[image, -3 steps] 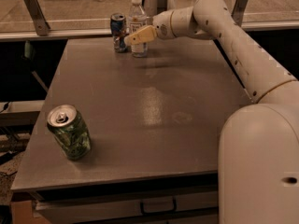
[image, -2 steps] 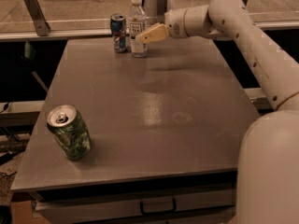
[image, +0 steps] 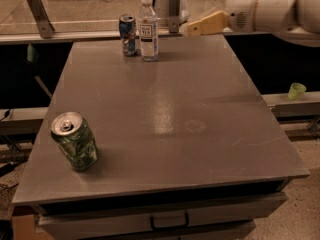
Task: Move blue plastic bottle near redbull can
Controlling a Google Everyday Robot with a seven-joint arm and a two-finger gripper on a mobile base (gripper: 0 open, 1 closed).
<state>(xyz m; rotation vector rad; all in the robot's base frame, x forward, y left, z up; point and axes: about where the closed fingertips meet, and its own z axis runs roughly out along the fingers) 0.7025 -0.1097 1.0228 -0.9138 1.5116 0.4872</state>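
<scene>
The blue plastic bottle, clear with a white cap and a white-and-dark label, stands upright at the far edge of the grey table. The redbull can, slim and blue-and-silver, stands just left of it, nearly touching. My gripper hangs above the table's far edge to the right of the bottle, apart from it and holding nothing. The white arm reaches in from the upper right.
A green patterned can stands near the table's front left corner. A small green cup sits on a ledge off the right side. A metal rail with posts runs behind the table.
My gripper was at the bottle before; it has now drawn back to the right, away from it. The bottle stands alone beside the redbull can.
</scene>
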